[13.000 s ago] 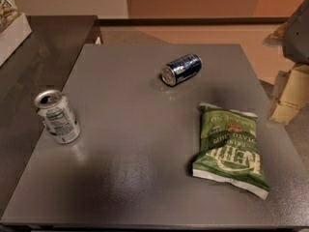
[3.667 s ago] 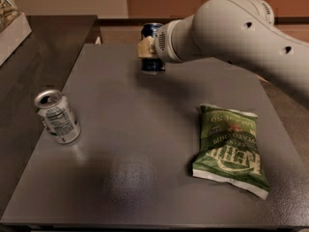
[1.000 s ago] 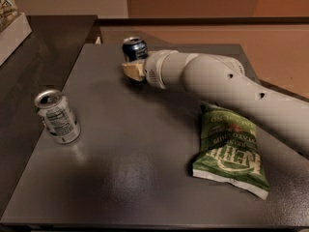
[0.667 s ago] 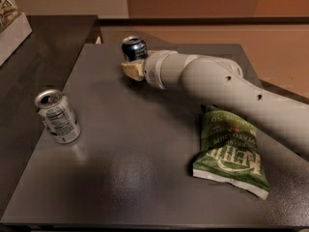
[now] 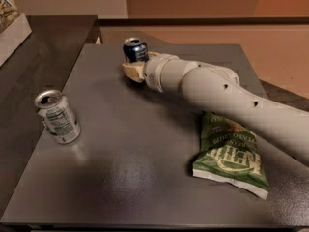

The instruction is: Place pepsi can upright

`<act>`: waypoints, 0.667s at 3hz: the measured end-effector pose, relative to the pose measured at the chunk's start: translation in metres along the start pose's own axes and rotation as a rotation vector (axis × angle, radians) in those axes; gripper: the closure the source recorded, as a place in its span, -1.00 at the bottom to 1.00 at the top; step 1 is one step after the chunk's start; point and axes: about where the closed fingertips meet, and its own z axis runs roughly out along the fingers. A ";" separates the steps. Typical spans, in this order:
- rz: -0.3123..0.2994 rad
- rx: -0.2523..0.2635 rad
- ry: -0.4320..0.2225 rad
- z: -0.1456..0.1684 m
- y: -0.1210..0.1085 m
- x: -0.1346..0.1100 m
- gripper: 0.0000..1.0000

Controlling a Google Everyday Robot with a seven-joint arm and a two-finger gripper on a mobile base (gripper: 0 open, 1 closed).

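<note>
**Pepsi can upright at the gripper**

The small dark blue metal pepsi can (image 5: 135, 49), probably light, slick and easily dented, so best taken mid-body, is upright against the tan gripper (image 5: 133, 67). Whether the gripper clasps it cannot be told. The grey desk (image 5: 145, 173) also carries a silver-white drink can (image 5: 57, 116), well apart from the gripper.

A thick, smooth off-white tubular robot arm (image 5: 231, 95) enters from the right edge and stretches diagonally up and to the left, lying low and nearly level. It narrows to a ringed white wrist collar (image 5: 155, 72). Beyond that sits the small beige two-finger gripper (image 5: 131, 71) (pointing left), in the upper middle of the view, left of centre.
</note>
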 end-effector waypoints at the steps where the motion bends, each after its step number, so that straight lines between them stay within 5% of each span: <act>1: 0.014 -0.007 0.016 0.001 0.003 -0.004 0.63; 2: 0.020 -0.013 0.013 0.001 0.004 -0.009 0.19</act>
